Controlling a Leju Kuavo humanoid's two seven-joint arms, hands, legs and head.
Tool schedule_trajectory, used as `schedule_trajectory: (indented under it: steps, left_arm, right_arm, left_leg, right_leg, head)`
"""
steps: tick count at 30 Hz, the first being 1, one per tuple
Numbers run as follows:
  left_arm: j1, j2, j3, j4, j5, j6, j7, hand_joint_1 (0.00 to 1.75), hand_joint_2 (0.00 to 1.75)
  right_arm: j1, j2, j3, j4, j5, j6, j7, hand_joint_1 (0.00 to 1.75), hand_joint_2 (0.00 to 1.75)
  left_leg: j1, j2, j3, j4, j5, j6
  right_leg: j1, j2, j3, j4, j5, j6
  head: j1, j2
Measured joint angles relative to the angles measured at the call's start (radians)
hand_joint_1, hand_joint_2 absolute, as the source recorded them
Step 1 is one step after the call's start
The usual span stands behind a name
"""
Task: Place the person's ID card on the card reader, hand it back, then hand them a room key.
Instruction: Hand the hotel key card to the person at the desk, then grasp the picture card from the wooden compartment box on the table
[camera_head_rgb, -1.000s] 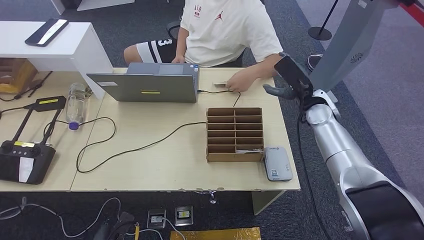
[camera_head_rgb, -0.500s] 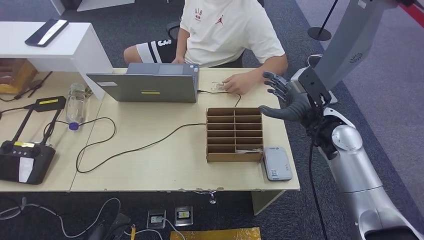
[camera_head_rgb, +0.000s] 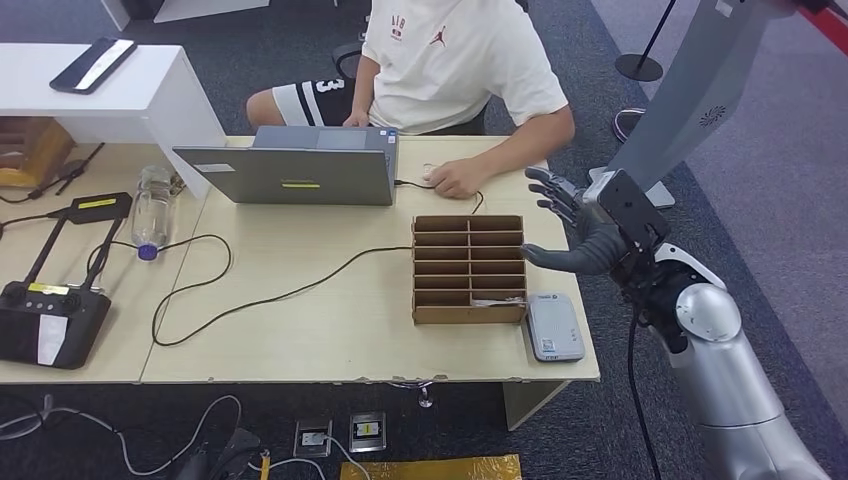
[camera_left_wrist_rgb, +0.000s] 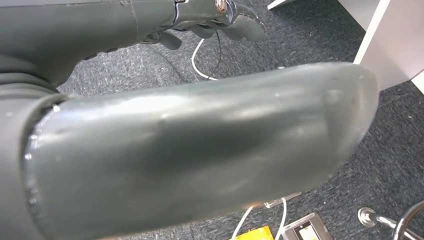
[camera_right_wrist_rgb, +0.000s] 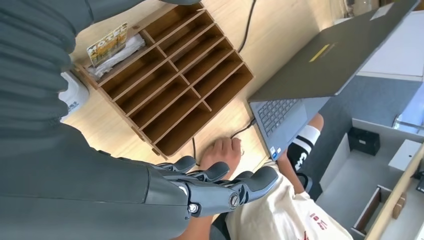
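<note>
Nearest the robot, the card reader (camera_head_rgb: 555, 327) lies flat at the front right corner of the bench (camera_head_rgb: 340, 330), just beside the slotted wooden box (camera_head_rgb: 469, 268), likely so that a card taken from the person needs only a short move to reach it; nothing lies on it yet. In the box's nearest row, a printed card (camera_right_wrist_rgb: 107, 44) stands in a slot on a white wrapper, as the right wrist view shows; it may be the room key, kept upright for an easy pinch.

Above the bench's right edge, the right hand (camera_head_rgb: 572, 222) hangs palm toward the person with its fingers (camera_right_wrist_rgb: 220, 171) spread and holding nothing, a pose that reads as waiting to receive. The left hand (camera_left_wrist_rgb: 190, 150) is in close view by its wrist camera over the carpet; whether its fingers are spread or curled I cannot tell.

Further off, the person's hand (camera_head_rgb: 457, 178) rests on the bench beside the laptop (camera_head_rgb: 300, 172), over a cable and something small. The ID card itself is not clear to me; it may be under that hand, so the handover seems not yet begun
</note>
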Motion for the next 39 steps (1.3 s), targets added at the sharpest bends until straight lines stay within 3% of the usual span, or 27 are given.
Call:
schedule_trajectory:
  steps: [12,21,30,39]
  left_arm:
    - [0.009,0.0,0.008,0.003,0.019,0.007,0.007,0.0,0.0]
    - [0.022,0.0,0.03,0.002,0.021,0.016,0.009,0.0,0.0]
    - [0.032,0.0,0.044,-0.008,-0.005,0.025,0.009,0.0,0.0]
    - [0.03,-0.002,0.05,-0.02,-0.028,0.025,0.01,0.0,0.0]
  right_arm:
    - [0.14,-0.011,0.03,-0.064,0.231,0.031,0.059,0.0,1.75]
    - [0.192,-0.049,0.089,-0.095,0.616,-0.024,0.076,0.0,1.75]
    - [0.196,-0.061,0.127,-0.102,1.07,-0.249,0.028,0.0,1.75]
    - [0.213,-0.049,0.138,-0.098,1.151,-0.356,0.002,0.0,1.75]
  left_leg:
    - [0.0,0.0,-0.001,0.0,0.0,0.0]
    - [0.0,0.0,-0.001,0.0,0.0,0.0]
    - [0.0,0.0,-0.001,0.0,0.0,0.0]
    - [0.0,0.0,-0.001,0.0,0.0,0.0]
  right_leg:
    - [0.0,0.0,0.0,0.0,0.0,0.0]
    - [0.0,0.0,0.0,0.0,0.0,0.0]
    - [0.0,0.0,0.0,0.0,0.0,0.0]
    - [0.0,0.0,0.0,0.0,0.0,0.0]
  head:
    - [0.0,0.0]
    - [0.0,0.0]
    - [0.0,0.0]
    - [0.0,0.0]
